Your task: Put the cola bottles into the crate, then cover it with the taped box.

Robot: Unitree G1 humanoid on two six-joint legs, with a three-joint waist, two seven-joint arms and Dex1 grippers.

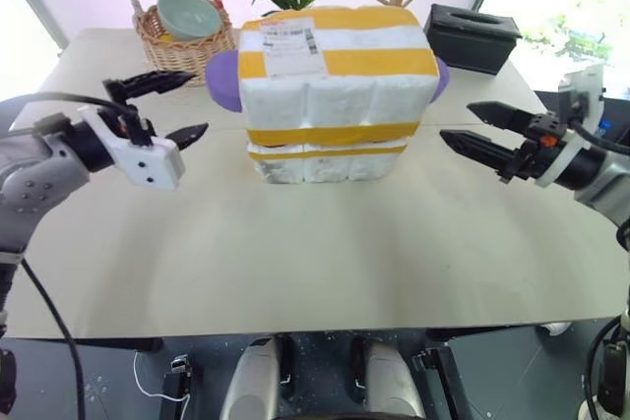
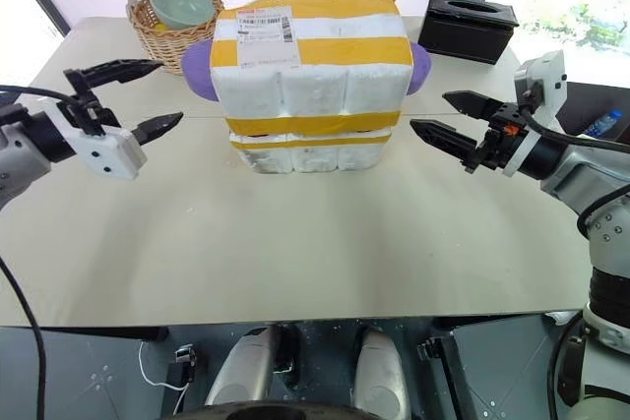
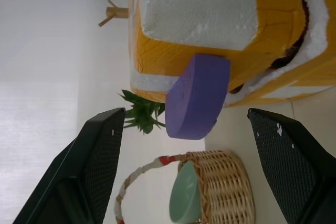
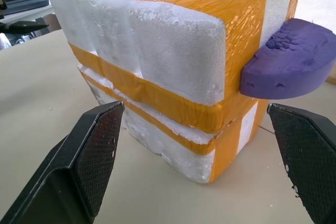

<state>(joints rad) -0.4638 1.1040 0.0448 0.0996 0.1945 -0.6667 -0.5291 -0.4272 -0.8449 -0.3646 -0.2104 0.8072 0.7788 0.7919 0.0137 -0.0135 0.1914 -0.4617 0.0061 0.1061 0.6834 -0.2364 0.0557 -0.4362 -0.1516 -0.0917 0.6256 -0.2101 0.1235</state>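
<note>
Styrofoam taped box (image 1: 335, 86) caps the crate (image 1: 325, 164) — both grippers (image 1: 169, 105) (image 2: 448, 117) released; left wrist glimpses a dark gap between them.

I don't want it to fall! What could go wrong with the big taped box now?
The large white styrofoam box with yellow tape bands sits on the low white styrofoam crate, and both open grippers, left and right, flank it. A stray swing could knock its purple round pieces and shove it askew.
</note>
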